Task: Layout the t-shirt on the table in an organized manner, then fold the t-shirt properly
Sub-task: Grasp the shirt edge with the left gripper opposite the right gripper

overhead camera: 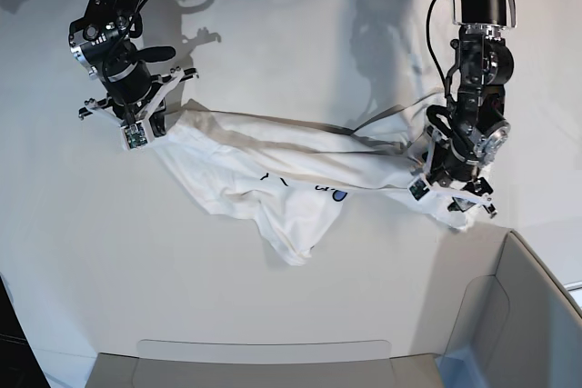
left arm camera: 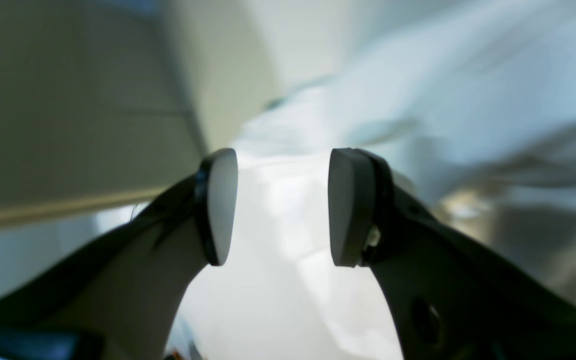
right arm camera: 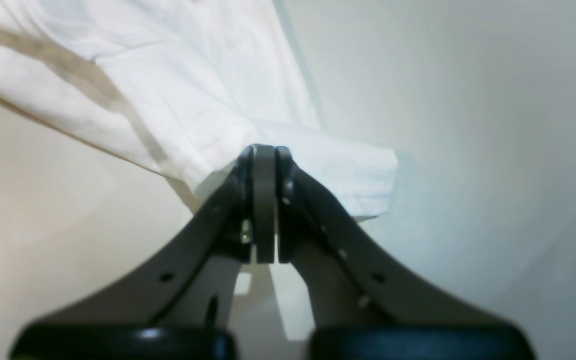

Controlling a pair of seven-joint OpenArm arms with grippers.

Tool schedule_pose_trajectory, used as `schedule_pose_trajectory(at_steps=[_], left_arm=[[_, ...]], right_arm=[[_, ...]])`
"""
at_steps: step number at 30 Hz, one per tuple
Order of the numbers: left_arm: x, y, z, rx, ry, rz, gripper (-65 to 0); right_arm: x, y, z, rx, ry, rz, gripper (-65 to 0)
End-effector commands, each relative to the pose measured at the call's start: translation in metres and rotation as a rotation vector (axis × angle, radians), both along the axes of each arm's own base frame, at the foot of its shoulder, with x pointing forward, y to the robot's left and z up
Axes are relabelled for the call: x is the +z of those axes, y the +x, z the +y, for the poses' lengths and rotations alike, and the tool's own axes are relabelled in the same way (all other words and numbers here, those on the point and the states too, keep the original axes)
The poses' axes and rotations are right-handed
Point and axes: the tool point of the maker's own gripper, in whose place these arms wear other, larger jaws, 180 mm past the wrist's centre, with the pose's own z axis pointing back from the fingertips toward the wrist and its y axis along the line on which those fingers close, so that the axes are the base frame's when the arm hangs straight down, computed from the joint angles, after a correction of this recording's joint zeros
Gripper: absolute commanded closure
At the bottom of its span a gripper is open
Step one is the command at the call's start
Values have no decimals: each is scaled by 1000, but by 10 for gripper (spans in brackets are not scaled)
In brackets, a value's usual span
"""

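The white t-shirt [overhead camera: 273, 179] lies bunched and stretched in a long band across the table [overhead camera: 318, 34], a bit of blue print showing near its middle. On the base view's left, my right gripper [overhead camera: 145, 134] is shut on one end of the t-shirt [right arm camera: 193, 75]; the right wrist view shows the pads pressed together at the cloth's edge [right arm camera: 264, 150]. My left gripper [overhead camera: 450, 193] sits at the other end, on the base view's right. Its jaws [left arm camera: 283, 155] stand apart with blurred white cloth [left arm camera: 393, 75] beyond them and nothing pinched between the pads.
A grey bin-like corner piece [overhead camera: 527, 315] rises at the front right, close under the left arm. A flat grey panel [overhead camera: 264, 361] runs along the front edge. Bare tabletop [right arm camera: 468, 125] spreads beside the right gripper.
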Motion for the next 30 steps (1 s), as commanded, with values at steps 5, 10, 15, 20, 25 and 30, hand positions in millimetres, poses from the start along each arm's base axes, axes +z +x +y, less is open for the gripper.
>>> schedule_pose_trajectory(at_steps=[5, 10, 15, 20, 25, 30], left_arm=[[-3, 10, 10, -13, 48, -13, -300], [-2, 16, 13, -12, 47, -16, -300], [15, 24, 32, 38, 42, -58, -299], [19, 32, 37, 18, 56, -68, -299], [-2, 29, 49, 4, 99, -19, -299], [-8, 29, 41, -33, 87, -16, -299]], right_arm=[[11, 6, 2, 5, 11, -46, 0], [9, 4, 2, 3, 12, -40, 0], [9, 4, 2, 3, 12, -40, 0], [10, 5, 2, 3, 12, -43, 0], [10, 5, 2, 3, 12, -45, 0], [11, 5, 2, 3, 12, -46, 0]])
